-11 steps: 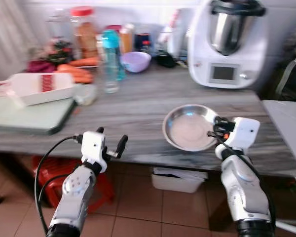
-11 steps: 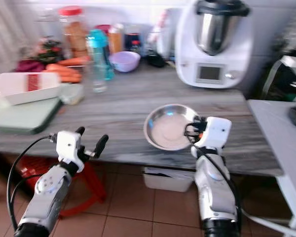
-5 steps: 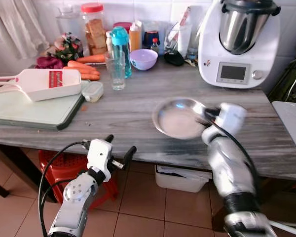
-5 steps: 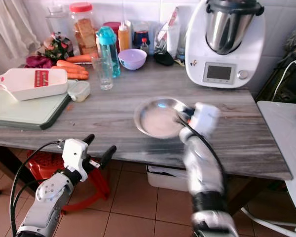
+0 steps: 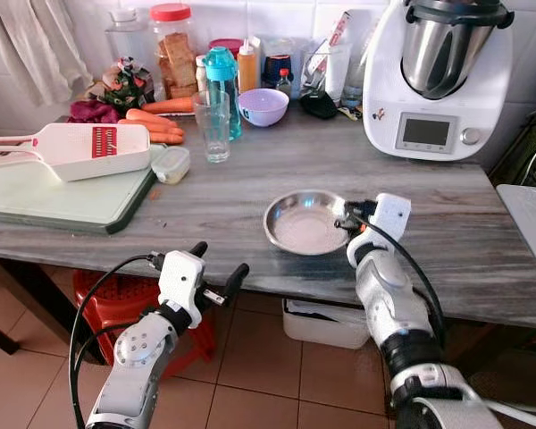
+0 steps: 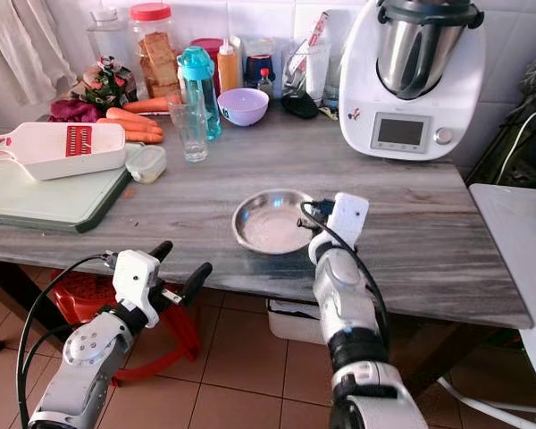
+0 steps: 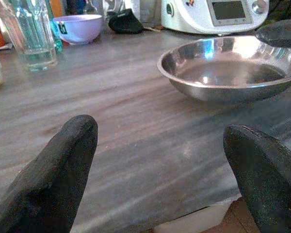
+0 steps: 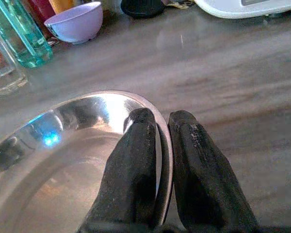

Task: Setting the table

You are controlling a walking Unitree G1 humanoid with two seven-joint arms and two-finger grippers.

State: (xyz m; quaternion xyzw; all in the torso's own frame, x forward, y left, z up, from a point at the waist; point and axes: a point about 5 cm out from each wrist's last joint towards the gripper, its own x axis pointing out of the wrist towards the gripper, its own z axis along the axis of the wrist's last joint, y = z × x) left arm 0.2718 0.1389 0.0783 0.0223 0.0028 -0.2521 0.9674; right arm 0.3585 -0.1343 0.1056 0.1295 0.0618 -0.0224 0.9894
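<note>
- Head views, change: against the frame half a second earlier, the bowl (image 5: 305, 222) is nearer the left over the table (image 5: 205, 206), and the right arm is sharp where it was blurred. The left gripper (image 5: 216, 268) hovers just in front of the front edge.
- Head views, bowl: a shallow, round, polished steel bowl, empty, held just above the table near the front edge, in front of the food processor (image 5: 438, 76) and well apart from it.
- Head views, right gripper (image 5: 350, 221): it sits at the bowl's right rim, clamped on it.
- Head views, surface: grey wood-grain top. At left lie a green cutting board (image 5: 67, 192) with a white slicer (image 5: 76, 147) on it and a small lidded tub (image 5: 171, 164) just beside it. A glass (image 5: 213, 127), a teal bottle (image 5: 221, 89), a lilac bowl (image 5: 263, 105), carrots (image 5: 156, 125) and jars stand along the tiled wall.
- Head views, room: tan tiled floor; a red stool (image 5: 116, 304) and a white bin (image 5: 326, 323) stand under the table.
- Left wrist view: both fingers (image 7: 58, 170) are spread wide apart, holding nothing, level with the table edge. The bowl lies beyond them, untouched by them.
- Right wrist view: the two fingers (image 8: 136, 170) pinch the bowl's rim, one inside and one outside. The steel mirrors a blue glint.
</note>
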